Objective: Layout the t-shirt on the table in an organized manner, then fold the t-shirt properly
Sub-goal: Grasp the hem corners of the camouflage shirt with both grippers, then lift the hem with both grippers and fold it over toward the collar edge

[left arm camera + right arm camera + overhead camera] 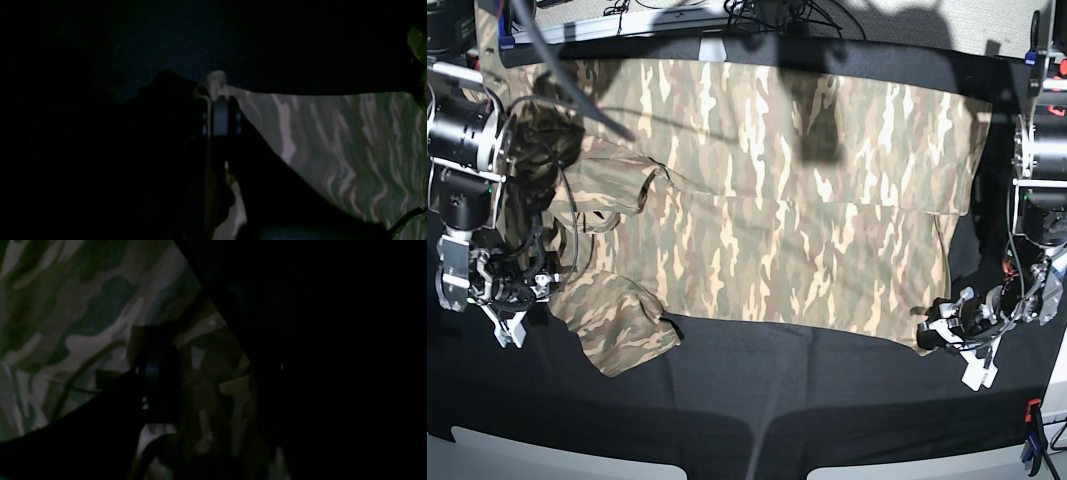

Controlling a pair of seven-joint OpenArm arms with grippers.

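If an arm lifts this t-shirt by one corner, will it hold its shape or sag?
Probably sag: the t-shirt lies limp on the table, with a sleeve crumpled at its edge. In the left wrist view, cloth bunches where the left gripper pinches it, so it likely drapes. It looks thin and likely drags rather than slides.

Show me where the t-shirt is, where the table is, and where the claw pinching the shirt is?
t-shirt (767, 210): base view, middle of the spread camouflage body.
table (757, 400): base view, bare black cloth below the shirt.
left gripper (935, 334): base view, its tips shut on the shirt's lower corner.
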